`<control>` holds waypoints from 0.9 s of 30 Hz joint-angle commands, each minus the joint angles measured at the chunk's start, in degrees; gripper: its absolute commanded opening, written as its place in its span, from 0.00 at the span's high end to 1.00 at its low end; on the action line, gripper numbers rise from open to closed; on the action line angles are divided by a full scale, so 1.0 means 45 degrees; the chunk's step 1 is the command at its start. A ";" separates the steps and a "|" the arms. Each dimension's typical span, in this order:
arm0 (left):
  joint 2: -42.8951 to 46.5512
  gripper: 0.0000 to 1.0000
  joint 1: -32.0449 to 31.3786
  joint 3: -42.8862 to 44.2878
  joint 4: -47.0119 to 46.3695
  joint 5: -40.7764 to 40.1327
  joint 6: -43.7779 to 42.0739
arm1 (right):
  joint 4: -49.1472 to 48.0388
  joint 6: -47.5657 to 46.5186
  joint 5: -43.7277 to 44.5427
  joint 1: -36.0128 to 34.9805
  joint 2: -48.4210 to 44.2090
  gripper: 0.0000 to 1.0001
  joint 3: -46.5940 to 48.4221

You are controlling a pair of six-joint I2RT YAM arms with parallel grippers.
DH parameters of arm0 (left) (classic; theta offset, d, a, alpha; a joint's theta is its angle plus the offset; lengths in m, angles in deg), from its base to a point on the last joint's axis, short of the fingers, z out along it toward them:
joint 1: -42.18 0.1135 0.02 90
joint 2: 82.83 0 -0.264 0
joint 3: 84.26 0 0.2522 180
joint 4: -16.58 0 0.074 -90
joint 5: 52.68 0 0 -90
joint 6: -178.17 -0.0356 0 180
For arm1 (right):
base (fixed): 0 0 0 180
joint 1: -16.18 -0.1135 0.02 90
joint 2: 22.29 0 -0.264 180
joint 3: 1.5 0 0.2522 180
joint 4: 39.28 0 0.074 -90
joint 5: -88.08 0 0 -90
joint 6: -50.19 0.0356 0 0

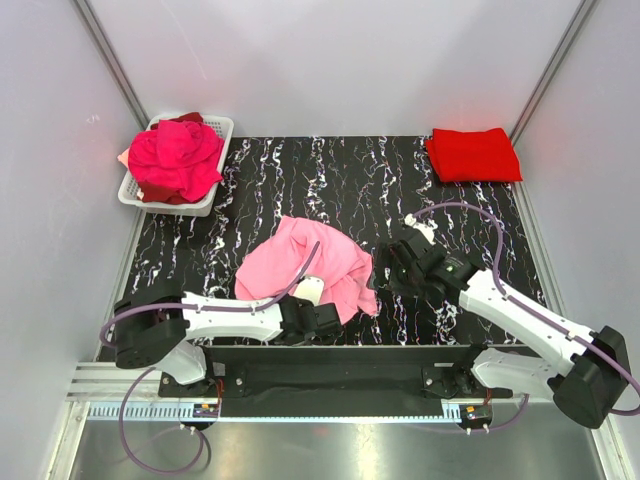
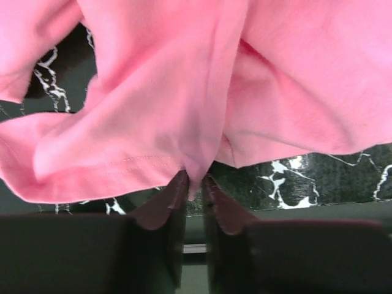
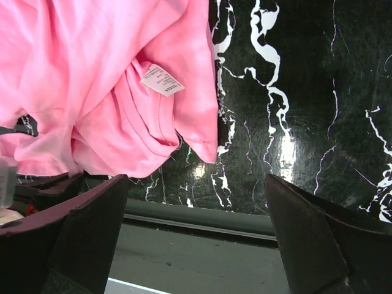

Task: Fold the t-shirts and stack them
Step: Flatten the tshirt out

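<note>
A light pink cotton t-shirt [image 1: 308, 265] lies crumpled on the near middle of the black white-veined marble-pattern table [image 1: 330, 180]. It is a loose heap whose long axis runs roughly left to right, with a lobe bulging toward the far side. Its collar, carrying a small white neck label [image 3: 162, 80], sits at the right end, facing the right gripper [image 1: 395, 270]. The left gripper [image 2: 195, 180] reaches in low from the near left, and its fingers are pressed together on a fold at the shirt's near hem. The right gripper's fingers are spread wide with nothing between them, poised just right of the shirt over bare table. A bright red t-shirt [image 1: 472, 155], folded into a flat rectangle, rests at the far right corner. At the far left, a white plastic mesh basket [image 1: 224, 135] holds a mound of magenta and dark red t-shirts [image 1: 175, 160].
</note>
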 commanded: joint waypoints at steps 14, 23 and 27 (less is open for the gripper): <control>0.4036 1.00 0.0462 0.8643 0.6944 -0.3492 -0.1443 | -0.1250 0.0407 -0.0684 -0.0018 0.0750 0.00 -0.0753; 0.6342 0.98 0.1068 0.9961 0.7611 -0.3532 -0.1817 | -0.2246 0.0427 -0.1543 -0.0018 0.1473 0.00 -0.0871; 0.7360 0.98 0.1088 0.8011 0.7318 -0.3414 -0.1368 | -0.2734 0.0446 -0.1934 -0.0038 0.2174 0.00 -0.0852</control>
